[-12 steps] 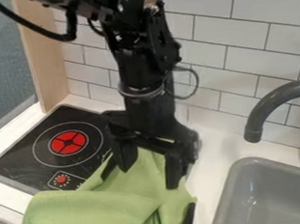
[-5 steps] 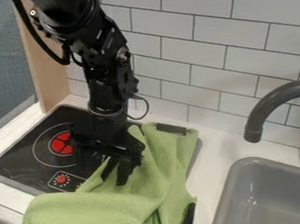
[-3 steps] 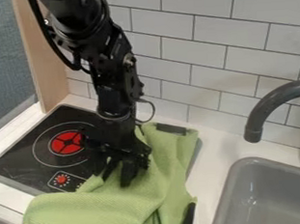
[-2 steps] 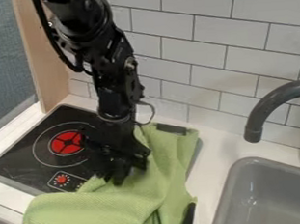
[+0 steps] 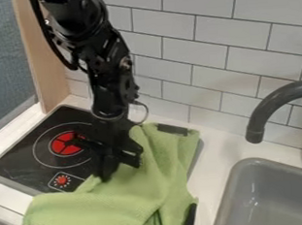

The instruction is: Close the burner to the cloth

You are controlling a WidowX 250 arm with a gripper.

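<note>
Green cloth [image 5: 111, 207] under blk gripper [image 5: 117, 168], nr red-centred burner [image 5: 63, 145]; gripper nearly closed, can't tell any hold on cloth.

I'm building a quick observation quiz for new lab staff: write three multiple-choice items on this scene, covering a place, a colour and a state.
1. Where is the gripper?
A) Over the sink
B) By the cloth, near the burner
C) Under the faucet

2. What colour is the burner's centre?
A) Blue
B) White
C) Red

3. How does the cloth lie?
A) Rumpled
B) Rolled into a tube
C) Folded into a neat square

1: B, it hangs where cloth and cooktop meet.
2: C, red shows inside the pale ring.
3: A, uneven folds run across it.
</note>
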